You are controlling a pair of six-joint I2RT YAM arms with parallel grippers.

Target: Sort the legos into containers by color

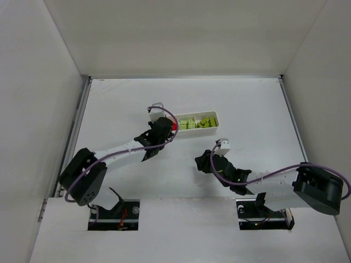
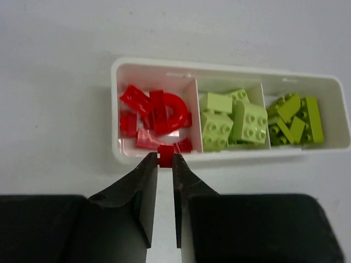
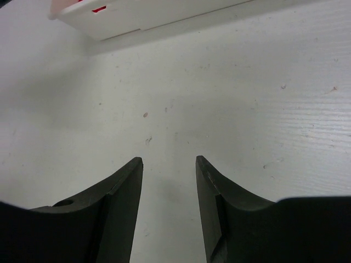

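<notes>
Step in hand: delivery of red brick (image 2: 165, 152) to red compartment. Grip: left gripper (image 2: 165, 160) fingers clamped on brick, at near wall of tray (image 2: 236, 70), left end. Tray about centre of worktop (image 1: 258, 109), slightly toward far edge. Left compartment holds red legos (image 2: 156, 109); middle and right hold yellow-green legos (image 2: 233, 123). Idle: right gripper (image 3: 169, 161) fingers apart, empty, low over worktop near tray. Next move likely calls for: advance past wall, part fingers, drop brick among reds.

Tray (image 2: 230, 68) sits mid-counter (image 1: 247, 104), bricks (image 2: 233, 123) in all three compartments. Left gripper (image 2: 165, 161) is at the tray's near wall, by the left-end compartment, one brick (image 2: 165, 154) pinched between its tips. Right gripper (image 1: 222, 147) hangs over the counter, near-right of the tray, well apart.
</notes>
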